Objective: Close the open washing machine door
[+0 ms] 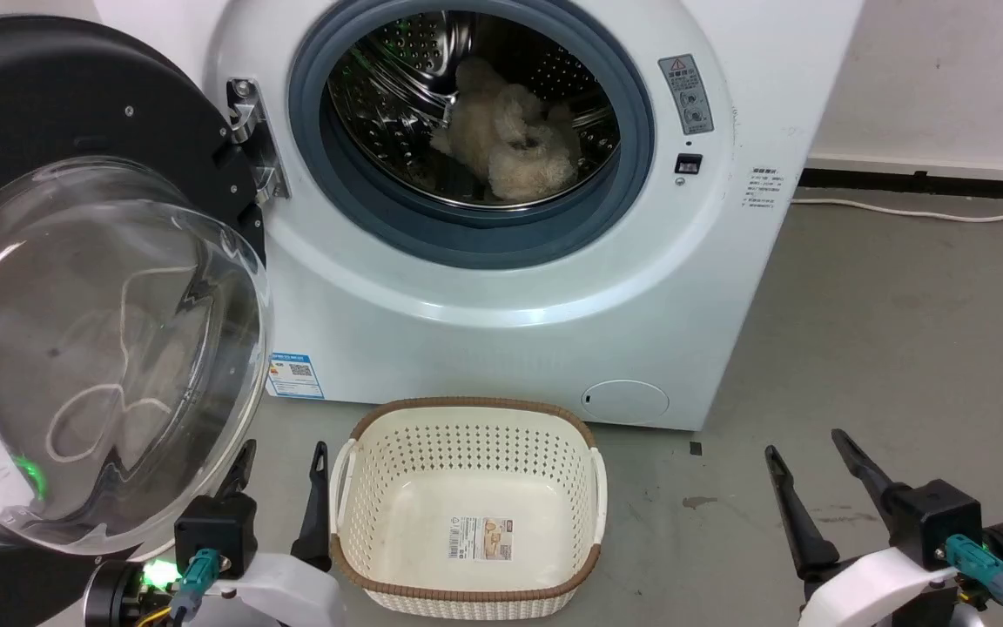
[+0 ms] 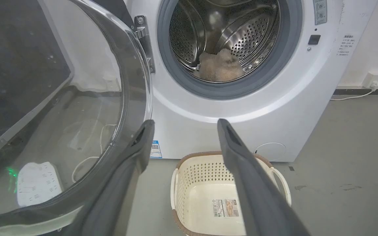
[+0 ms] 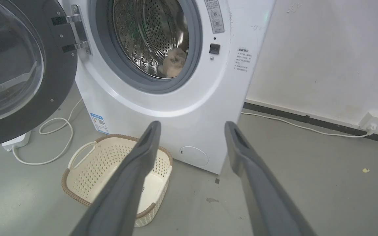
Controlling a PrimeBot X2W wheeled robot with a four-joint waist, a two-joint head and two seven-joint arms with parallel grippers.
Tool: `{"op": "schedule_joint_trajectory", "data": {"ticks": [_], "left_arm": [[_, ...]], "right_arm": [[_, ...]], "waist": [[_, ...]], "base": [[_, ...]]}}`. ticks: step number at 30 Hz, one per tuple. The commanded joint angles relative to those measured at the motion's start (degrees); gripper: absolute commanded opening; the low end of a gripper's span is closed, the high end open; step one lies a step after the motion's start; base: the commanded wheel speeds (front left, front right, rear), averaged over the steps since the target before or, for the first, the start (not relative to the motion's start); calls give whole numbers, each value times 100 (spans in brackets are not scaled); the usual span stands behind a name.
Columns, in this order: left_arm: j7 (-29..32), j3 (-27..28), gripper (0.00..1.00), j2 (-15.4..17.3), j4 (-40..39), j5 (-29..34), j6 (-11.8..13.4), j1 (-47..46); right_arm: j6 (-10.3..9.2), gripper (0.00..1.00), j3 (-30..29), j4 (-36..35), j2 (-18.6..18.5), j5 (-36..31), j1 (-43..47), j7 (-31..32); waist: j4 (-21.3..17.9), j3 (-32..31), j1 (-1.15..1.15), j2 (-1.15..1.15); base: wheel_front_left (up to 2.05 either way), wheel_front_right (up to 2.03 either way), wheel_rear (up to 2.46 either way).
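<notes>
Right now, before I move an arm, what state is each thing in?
washing machine door: wide open, swung left on its hinge
drum: holds a fluffy beige item
basket: upright on the floor, empty
left pincer: open, holding nothing
right pincer: open, holding nothing

Glossy black washing machine door [image 1: 75, 113] with clear glass; perforated shiny steel drum [image 1: 397, 104].
</notes>
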Motion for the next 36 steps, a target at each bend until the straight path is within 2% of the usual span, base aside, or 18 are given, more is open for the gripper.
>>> {"op": "schedule_joint_trajectory", "data": {"ticks": [1,18,36], "left_arm": [[-56,-15,100,14,3,6,-8,-15],[-260,-138,100,58,13,0,-11,-25],[-499,-307,100,143,48,-15,-15,6]], "right_arm": [[0,100,-37,13,2,61,20,-64],[1,100,-22,-2,4,61,115,-268],[2,100,148,126,-2,71,224,-507]], "waist": [[3,3,0,0],[231,-22,0,0],[1041,-101,0,0]], "base": [[0,0,0],[0,0,0],[0,0,0]]}}
